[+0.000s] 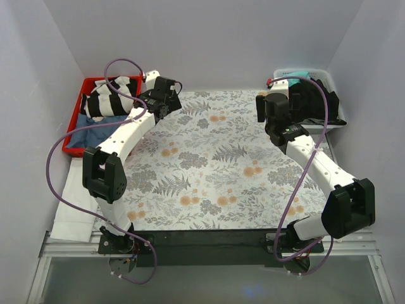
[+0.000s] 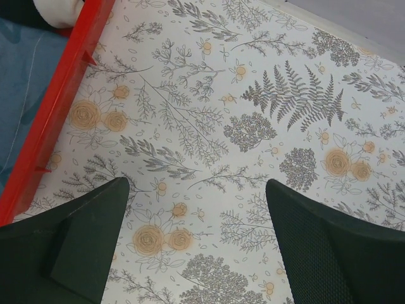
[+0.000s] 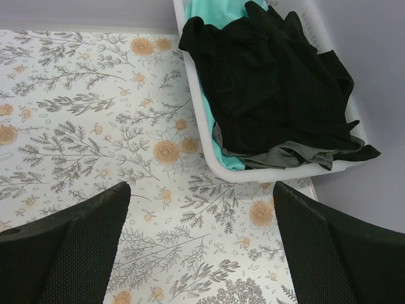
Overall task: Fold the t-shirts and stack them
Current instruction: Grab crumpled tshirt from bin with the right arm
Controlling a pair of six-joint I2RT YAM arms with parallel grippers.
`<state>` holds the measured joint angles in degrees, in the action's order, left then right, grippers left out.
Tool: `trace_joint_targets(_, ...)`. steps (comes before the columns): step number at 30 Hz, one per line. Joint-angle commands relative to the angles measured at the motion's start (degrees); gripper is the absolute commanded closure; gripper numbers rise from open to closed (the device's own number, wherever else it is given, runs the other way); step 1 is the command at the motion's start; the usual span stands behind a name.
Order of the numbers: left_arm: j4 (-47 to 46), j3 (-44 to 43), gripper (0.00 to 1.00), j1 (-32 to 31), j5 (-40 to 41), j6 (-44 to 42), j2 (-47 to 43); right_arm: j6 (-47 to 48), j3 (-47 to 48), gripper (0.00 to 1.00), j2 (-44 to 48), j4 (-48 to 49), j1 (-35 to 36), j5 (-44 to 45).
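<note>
Right wrist view showed the black t-shirt heaped in the white basket just ahead and to the right of the right gripper, jaws apart and empty, clearly nearer than the left gripper, likewise spread wide.

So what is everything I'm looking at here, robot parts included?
Floral-patterned tablecloth: one, white with grey ferns and orange flowers, covering the table.
White plastic basket: one, far right corner.
Black t-shirt: one, on top of the basket pile.
Teal t-shirt: one, beneath the black.
Grey t-shirt: one, beneath the black.
Red plastic tray: one, far left.
Black-and-white striped cloth: one, in the tray.
Blue cloth: one, in the tray.
Left gripper: open, empty.
Right gripper: open, empty.
</note>
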<state>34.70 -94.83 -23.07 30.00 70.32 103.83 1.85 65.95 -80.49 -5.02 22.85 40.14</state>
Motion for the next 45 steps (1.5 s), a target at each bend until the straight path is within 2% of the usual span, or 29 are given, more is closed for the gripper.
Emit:
trace_joint_targets(1,-1.2,1.0,0.11,0.0,-1.0,-0.6,-1.1,1.4,0.8,0.02,0.9,1.2,-0.3,-2.6)
trace_joint_targets(6,-1.8,1.6,0.11,-0.1,-1.3,-0.4,-1.2,0.1,1.3,0.02,0.3,3.2,-1.8,1.0)
trace_joint_targets(9,-1.8,1.7,0.11,-0.1,-1.3,0.0,-1.5,-1.5,4.1,0.02,-1.3,1.9,-6.2,-1.2)
trace_joint_targets(10,-2.0,2.1,0.11,-0.1,-1.3,0.1,-1.7,-4.7,6.4,0.02,-1.9,0.9,-10.2,-2.9)
trace_joint_targets(14,-2.6,3.1,0.11,-0.1,-1.4,0.3,-2.8,-8.5,12.5,0.22,-6.3,-1.9,-20.1,-19.4)
trace_joint_targets(16,-3.1,3.6,0.11,-0.1,-1.2,0.3,-3.4,-7.8,15.5,0.25,-11.0,-3.8,-22.2,-20.9)
trace_joint_targets(17,-3.8,4.3,0.11,-0.1,-1.2,0.3,-3.5,-6.4,19.2,0.25,-12.8,-4.6,-22.2,-20.7)
trace_joint_targets(20,-4.4,4.9,0.11,-0.1,-1.1,0.3,-3.8,-4.8,22.3,0.26,-18.7,-5.9,-22.2,-19.7)
trace_joint_targets(24,-4.6,5.1,0.12,-0.1,-0.6,0.0,-3.5,-4.3,18.8,0.24,-18.0,1.1,-22.3,-20.4)
trace_joint_targets(30,-5.9,7.2,0.12,-0.1,-0.7,0.8,-3.5,-5.8,13.2,0.30,-16.8,9.8,-20.7,-17.2)
trace_joint_targets(34,-6.5,7.7,0.12,-0.1,-0.6,0.6,-3.1,-6.1,11.5,0.33,-19.1,10.1,-19.2,-14.7)
trace_joint_targets(40,-6.6,7.9,0.12,-0.1,-0.1,0.4,-2.7,-7.6,12.8,0.36,-24.8,12.0,-19.2,-12.4)
trace_joint_targets(45,-6.8,8.4,0.12,-0.1,0.1,0.3,-2.4,-7.2,18.3,0.37,-31.5,12.6,-19.3,-9.1)
